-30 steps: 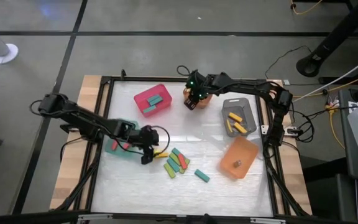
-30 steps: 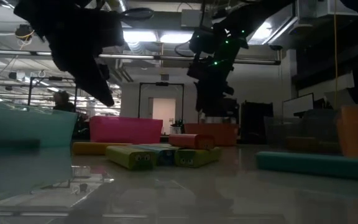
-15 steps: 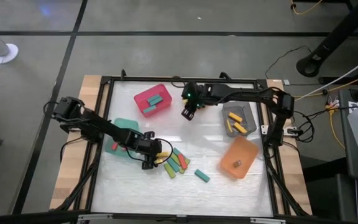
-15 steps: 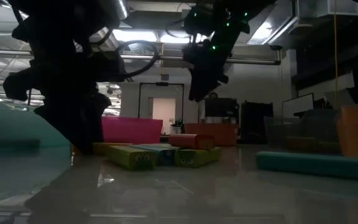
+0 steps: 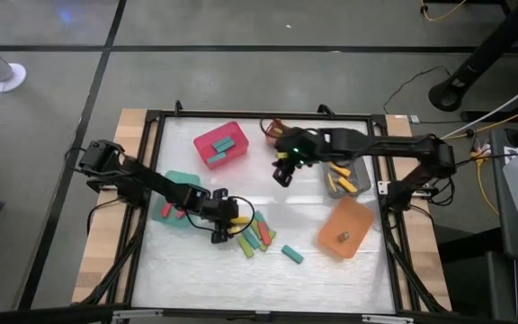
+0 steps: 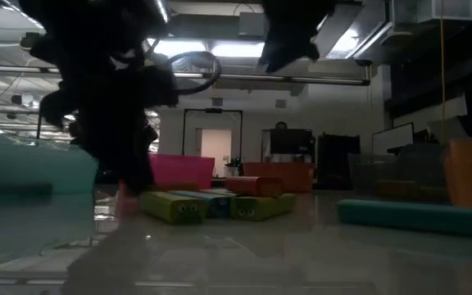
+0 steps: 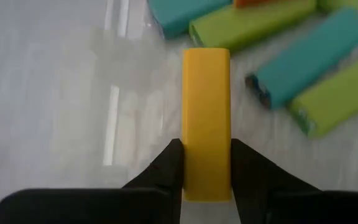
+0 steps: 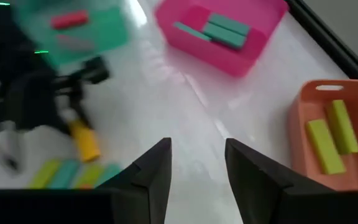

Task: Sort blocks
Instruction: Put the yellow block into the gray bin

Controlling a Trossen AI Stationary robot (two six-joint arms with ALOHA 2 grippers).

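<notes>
My left gripper (image 7: 207,165) pinches only the near end of the yellow block (image 7: 207,118), which is already moving with my fingers just off the table beside the green and teal blocks (image 7: 309,59); carried carelessly, it could pivot loose.

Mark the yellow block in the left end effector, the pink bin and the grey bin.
yellow block (image 7: 207,118), left wrist view, middle of its top face
pink bin (image 5: 207,139), high view, its rim
grey bin (image 5: 360,171), high view, right wall

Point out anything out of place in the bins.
Nothing is spilled or damaged. One mismatch: the teal bin holds red blocks, while the pink bin holds teal blocks, so block colours and bin colours are swapped there.
</notes>
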